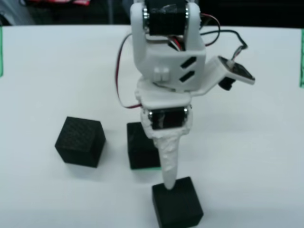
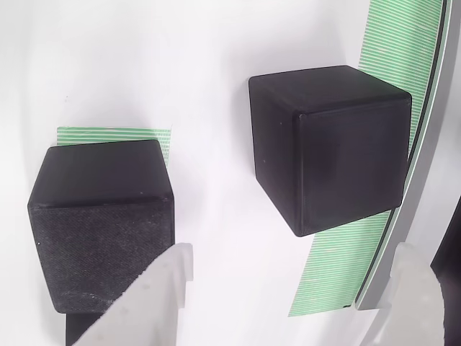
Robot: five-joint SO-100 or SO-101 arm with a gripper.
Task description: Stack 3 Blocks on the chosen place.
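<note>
Front view, left to right: textured block (image 1: 80, 141) alone on the white counter (image 1: 256, 156); middle block (image 1: 141, 145) on the green striped square (image 1: 151, 168); arm pitched steeply down, fingers (image 1: 169, 164) tip in the air, short of the near-edge block (image 1: 177, 201). Gripper-mounted view: gripper (image 2: 288, 303) spread apart, holding nothing; left block (image 2: 101, 223) covers the striped square (image 2: 115, 135).

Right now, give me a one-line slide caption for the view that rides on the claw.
Open claw hangs over two black cubes: the left cube covers most of a green striped square, the right cube lies against a curved green strip.
</note>
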